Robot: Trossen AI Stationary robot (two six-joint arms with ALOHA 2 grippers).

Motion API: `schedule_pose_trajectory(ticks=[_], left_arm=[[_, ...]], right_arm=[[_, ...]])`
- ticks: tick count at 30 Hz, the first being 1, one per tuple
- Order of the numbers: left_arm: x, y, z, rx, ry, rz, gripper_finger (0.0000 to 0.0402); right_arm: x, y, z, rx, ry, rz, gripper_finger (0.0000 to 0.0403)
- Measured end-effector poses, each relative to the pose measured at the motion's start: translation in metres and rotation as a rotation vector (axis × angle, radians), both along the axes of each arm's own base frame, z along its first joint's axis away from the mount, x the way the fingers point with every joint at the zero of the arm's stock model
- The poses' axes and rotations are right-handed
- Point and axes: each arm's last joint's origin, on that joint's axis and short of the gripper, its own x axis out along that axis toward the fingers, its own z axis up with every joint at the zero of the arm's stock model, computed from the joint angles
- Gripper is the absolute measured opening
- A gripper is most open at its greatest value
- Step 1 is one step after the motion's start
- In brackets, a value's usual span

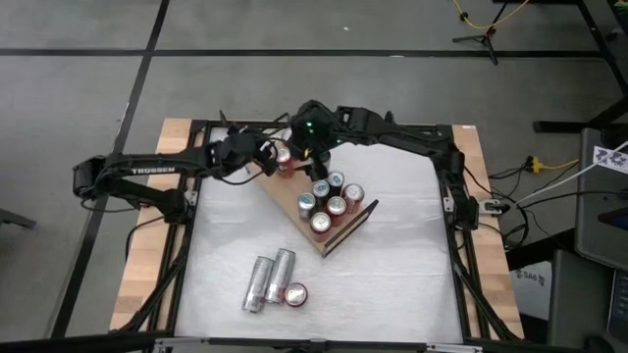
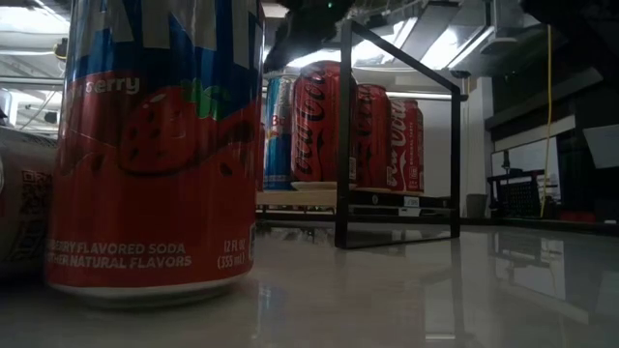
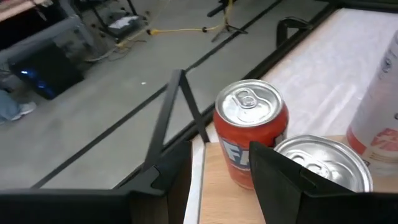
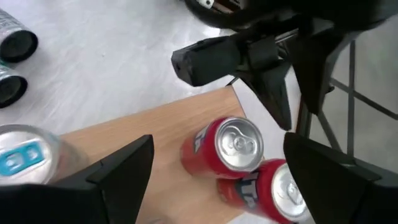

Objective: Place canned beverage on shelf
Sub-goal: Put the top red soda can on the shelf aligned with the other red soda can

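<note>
Left arm says TROSSEN. Closest can reads "flavored soda", "natural flavors", "12 FL OZ (355 mL)". Red can behind: Coca-Cola.

My shelf sits mid-frame with cans on it; three more cans lie on the table, lower left of it.

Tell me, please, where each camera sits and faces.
High: overhead, straight down on the shelf, left arm, right arm showing.
Low: at tabletop height, looking level past a strawberry soda can to the shelf.
Left wrist: looks past the partly open left claw at a red can.
Right wrist: looks past the open right claw; both wrist views share the shelf board.
</note>
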Motion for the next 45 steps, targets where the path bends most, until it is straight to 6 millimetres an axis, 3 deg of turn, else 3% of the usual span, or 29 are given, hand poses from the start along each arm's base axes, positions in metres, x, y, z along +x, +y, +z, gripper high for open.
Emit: schedule_pose_trajectory(ticks=[19, 32, 45], left_arm=[[-0.006, 0.006, -0.009, -0.120, 0.068, -0.121, 0.0150], [-0.006, 0.005, -0.010, -0.136, 0.080, -0.136, 0.0150], [-0.003, -0.009, -0.011, -0.111, 0.114, -0.143, 0.0150]], right_arm=[[0.034, -0.012, -0.053, -0.102, 0.018, -0.102, 0.0347], [0.034, -0.016, -0.055, -0.186, 0.043, -0.182, 0.0347], [0.034, -0.016, -0.056, -0.186, 0.048, -0.180, 0.0347]])
